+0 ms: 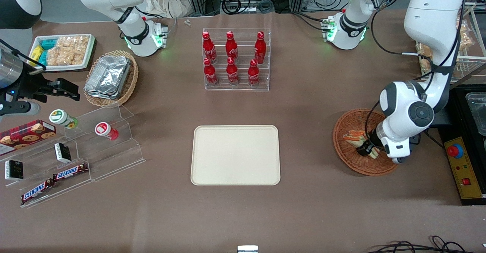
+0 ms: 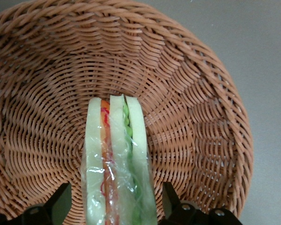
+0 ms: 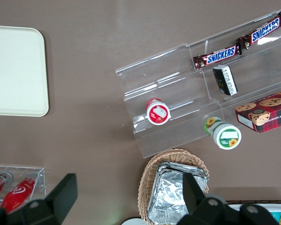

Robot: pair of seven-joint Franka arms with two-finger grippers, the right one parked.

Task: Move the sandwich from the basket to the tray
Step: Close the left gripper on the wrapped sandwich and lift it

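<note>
Bread this soft will squash if squeezed hard, so the sandwich [image 2: 118, 164] needs a gentle hold on its two flat white sides, and its clear wrap looks a bit slippery. It stands on edge in the basket [image 2: 196, 93], toward the working arm's end of the tabletop, and looks very light. The gripper [image 2: 114, 204] is down in the basket with its jaws spread wide, one on each side of the sandwich and not touching it, while the tray [image 1: 235, 155] sits well apart.
</note>
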